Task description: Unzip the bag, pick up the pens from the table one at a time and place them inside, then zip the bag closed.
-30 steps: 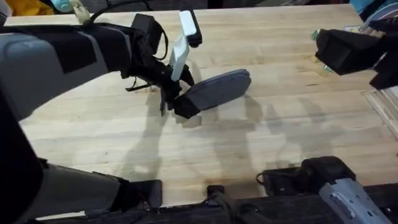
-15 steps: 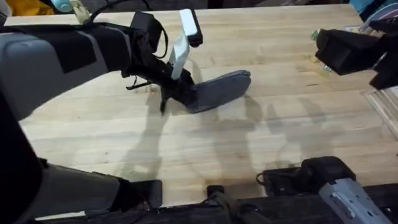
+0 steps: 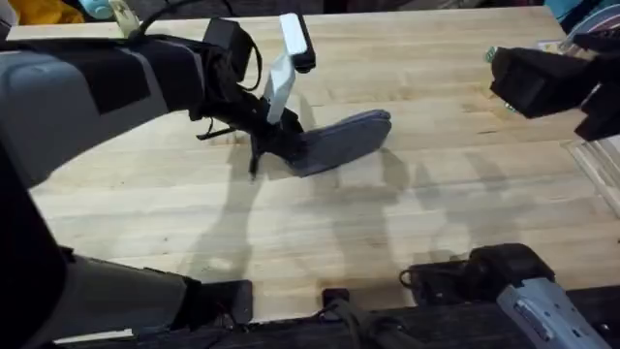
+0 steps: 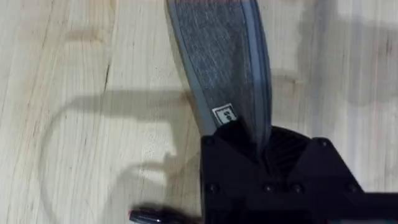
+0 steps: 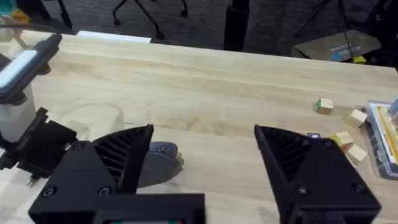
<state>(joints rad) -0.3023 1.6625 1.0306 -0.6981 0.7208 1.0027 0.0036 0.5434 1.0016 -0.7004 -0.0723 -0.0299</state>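
Grey felt oval zipper pouch (image 3: 341,142) lies mid-bench, nearer far edge, long axis slanted. Left gripper (image 4: 261,152) jaws clamped on pouch's near end, right by zipper line and small white tag (image 4: 225,116).

Right gripper (image 5: 202,165) hovers high by bench's right edge, jaws spread wide, empty.

Risks:
- pinch takes fabric, not zipper pull: pouch drags, zip stays shut
- far end unheld, pouch may swivel
- thin black pen (image 4: 155,216) beside left jaws: could get knocked, roll away
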